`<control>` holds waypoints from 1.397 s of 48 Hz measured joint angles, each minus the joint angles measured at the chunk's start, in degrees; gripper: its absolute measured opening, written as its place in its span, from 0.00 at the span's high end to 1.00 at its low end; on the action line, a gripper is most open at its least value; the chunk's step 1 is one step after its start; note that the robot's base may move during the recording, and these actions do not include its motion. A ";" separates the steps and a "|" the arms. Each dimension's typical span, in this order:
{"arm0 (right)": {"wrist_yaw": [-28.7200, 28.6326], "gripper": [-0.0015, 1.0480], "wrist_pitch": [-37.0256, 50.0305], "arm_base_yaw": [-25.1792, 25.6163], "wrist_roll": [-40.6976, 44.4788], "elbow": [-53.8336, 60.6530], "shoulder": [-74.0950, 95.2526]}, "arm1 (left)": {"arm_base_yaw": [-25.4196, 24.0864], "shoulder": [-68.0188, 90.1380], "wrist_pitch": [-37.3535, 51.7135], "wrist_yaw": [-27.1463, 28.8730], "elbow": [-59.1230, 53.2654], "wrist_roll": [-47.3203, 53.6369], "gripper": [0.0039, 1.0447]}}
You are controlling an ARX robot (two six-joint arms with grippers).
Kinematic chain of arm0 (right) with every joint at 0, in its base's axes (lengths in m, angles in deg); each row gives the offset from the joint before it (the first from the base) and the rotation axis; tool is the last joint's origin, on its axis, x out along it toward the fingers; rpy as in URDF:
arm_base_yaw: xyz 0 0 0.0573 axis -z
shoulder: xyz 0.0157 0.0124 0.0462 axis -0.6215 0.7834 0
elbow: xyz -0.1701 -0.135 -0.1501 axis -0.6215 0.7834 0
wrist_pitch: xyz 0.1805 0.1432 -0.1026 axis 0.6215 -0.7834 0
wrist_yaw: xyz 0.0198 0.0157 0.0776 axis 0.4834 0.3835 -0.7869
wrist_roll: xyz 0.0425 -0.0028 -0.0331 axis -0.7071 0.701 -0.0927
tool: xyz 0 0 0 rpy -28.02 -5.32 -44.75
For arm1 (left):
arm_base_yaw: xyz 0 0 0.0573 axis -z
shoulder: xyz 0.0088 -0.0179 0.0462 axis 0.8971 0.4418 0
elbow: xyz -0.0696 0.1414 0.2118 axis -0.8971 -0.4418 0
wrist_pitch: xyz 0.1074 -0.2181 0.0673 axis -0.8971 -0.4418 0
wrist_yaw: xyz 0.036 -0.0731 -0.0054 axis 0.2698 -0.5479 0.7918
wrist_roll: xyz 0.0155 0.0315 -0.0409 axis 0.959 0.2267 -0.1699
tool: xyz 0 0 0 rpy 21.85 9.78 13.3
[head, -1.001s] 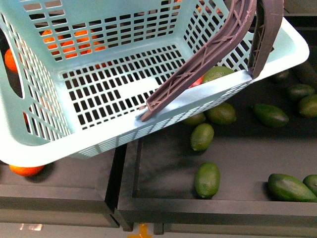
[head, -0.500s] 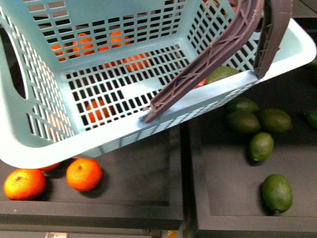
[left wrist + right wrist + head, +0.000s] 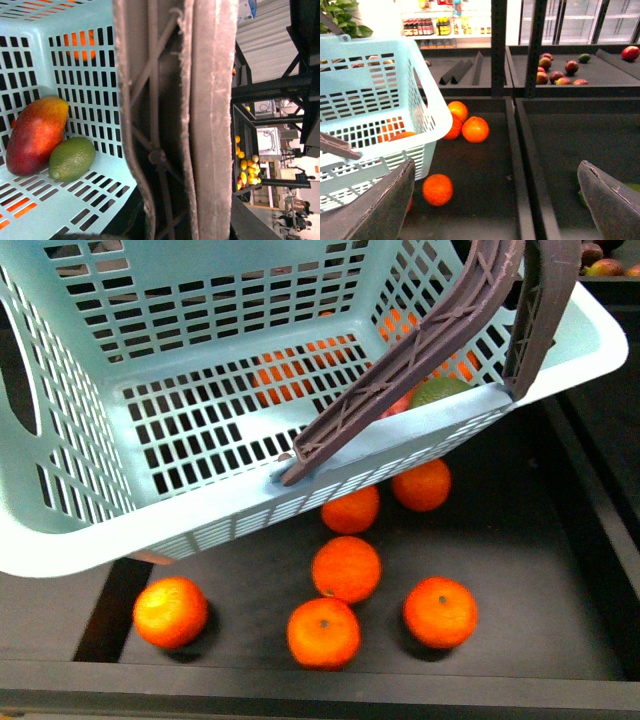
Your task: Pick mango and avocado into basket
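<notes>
**Left wrist view: mango and avocado both lie in the basket**

Left wrist view shows what the front view mostly hides. The red-and-orange mango (image 3: 34, 134) lies on the slotted floor of the turquoise basket (image 3: 75, 205), against one wall. The green avocado (image 3: 72, 158) lies touching it. The brown-grey handles (image 3: 175, 120) fill the middle of this picture, very close to the lens. The left tool itself shows at the bottom edge, clamped on them, so carrying by the handles seems likely.

From the front, the basket (image 3: 60, 540) hangs tilted over a dark shelf tray (image 3: 520, 540) of oranges (image 3: 346, 569). Only a sliver of the avocado (image 3: 437, 390) and a trace of red beside it peek over the near rim, by the handles (image 3: 420, 350).

The right wrist view adds the right tool (image 3: 497, 200), its jaws spread wide and empty, near the basket's outer wall (image 3: 370, 105). It also shows far shelves with more fruit.

My judgement is that both picks are done. What remains calls for keeping the basket steady, or setting it down gently, so the loose fruit do not roll out.
</notes>
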State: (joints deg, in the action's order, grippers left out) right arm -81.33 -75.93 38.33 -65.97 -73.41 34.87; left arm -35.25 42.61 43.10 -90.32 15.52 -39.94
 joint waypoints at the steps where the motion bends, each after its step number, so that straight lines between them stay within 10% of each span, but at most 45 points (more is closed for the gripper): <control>1: 0.00 0.08 0.00 0.00 0.00 0.00 0.04 | 0.00 0.00 0.00 0.02 0.00 0.00 0.85; 40: -0.39 0.08 0.00 0.11 0.00 0.02 -0.02 | -1.20 -0.04 0.00 1.55 0.00 0.42 0.85; 47: -0.24 0.08 0.00 0.11 0.00 0.02 -0.02 | -1.07 4.37 -3.72 27.19 4.94 -1.05 0.85; 67: -0.07 0.08 0.00 0.11 0.00 0.02 -0.02 | -11.72 25.66 -0.81 27.23 17.62 -18.64 0.85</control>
State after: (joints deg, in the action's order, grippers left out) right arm -81.39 -75.93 38.44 -65.97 -73.39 34.85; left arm -46.96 68.27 42.30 -63.09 33.14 -58.59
